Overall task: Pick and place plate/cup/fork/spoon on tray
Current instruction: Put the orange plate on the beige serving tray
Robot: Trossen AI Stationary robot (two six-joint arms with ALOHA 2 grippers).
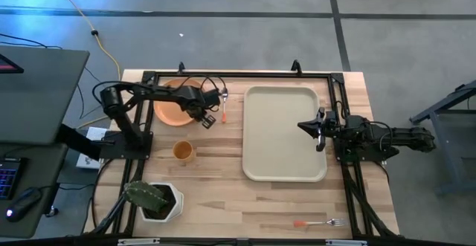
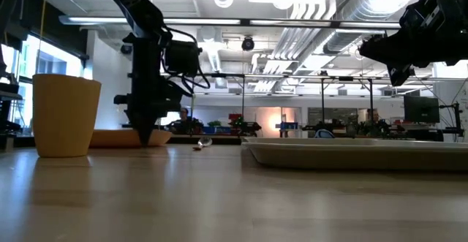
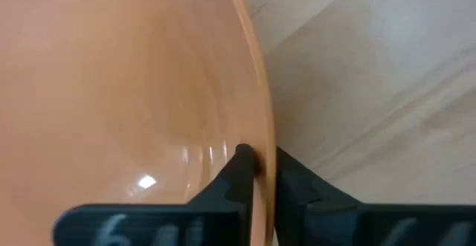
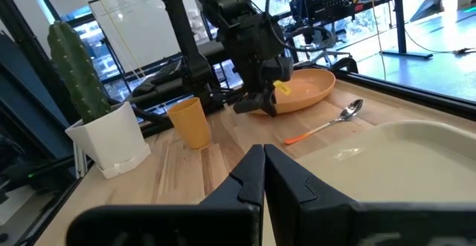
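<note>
Orange plastic is thin stuff to pinch by its edge, and that is all the left claw [image 3: 259,173] has: its two fingers straddle the rim of the plate [image 1: 172,106], one inside the dish and one outside, pressed onto that narrow lip. The plate sits near the far left corner of the surface [image 1: 223,201]. With so little rim in the grip, the plate could swing down or slip out once lifted — a wide dish hanging from one side pulls hard on a small hold.

Just beside the plate, between it and the tray [image 1: 285,133], lies the spoon [image 1: 224,109]. A plate dragged low toward the tray would likely sweep the spoon along or ride up on it, so the lift should clear it first. The tray's raised rim is a second catch if the plate comes in too flat.

Room is otherwise good. The tray lies bare, and the right claw [image 1: 318,130], fingers pressed together, hangs over its right edge — a possible clash only if the plate travels that far across. The cup [image 1: 183,151] stands nearer the front, left of the tray, out of the direct path. A potted cactus [image 1: 152,198] sits at the front left corner and the fork [image 1: 318,222] along the front edge, both well apart from the work.
</note>
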